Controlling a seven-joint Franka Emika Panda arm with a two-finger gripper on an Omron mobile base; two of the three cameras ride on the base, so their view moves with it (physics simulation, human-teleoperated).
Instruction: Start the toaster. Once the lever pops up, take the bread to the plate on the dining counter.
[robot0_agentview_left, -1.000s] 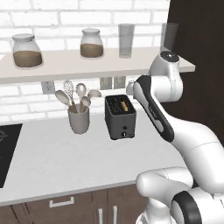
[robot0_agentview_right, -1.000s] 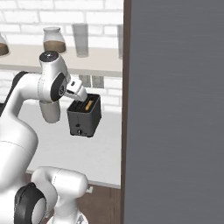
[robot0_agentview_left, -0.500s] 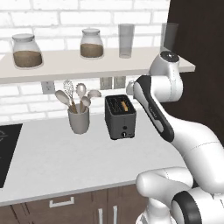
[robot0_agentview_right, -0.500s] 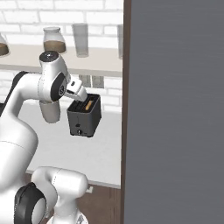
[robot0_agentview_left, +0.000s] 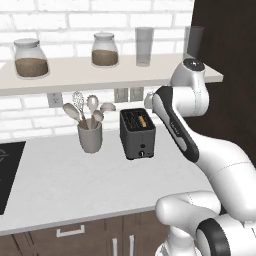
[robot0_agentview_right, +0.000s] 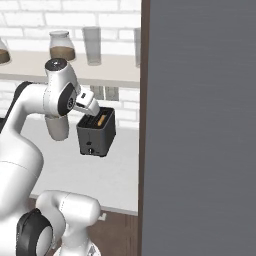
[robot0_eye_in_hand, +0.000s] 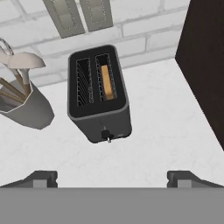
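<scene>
My claw is wide open, holding nothing, hovering above the toaster and looking down on it. The toaster stands upright on the light grey counter near the brick wall, just beside the utensil crock. The bread sits in one slot, the one nearer the dark panel.

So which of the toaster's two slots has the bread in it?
The slot on the dark cabinet's side of the toaster holds the bread; the slot nearer the utensil pot shows only bare wire guides.
</scene>
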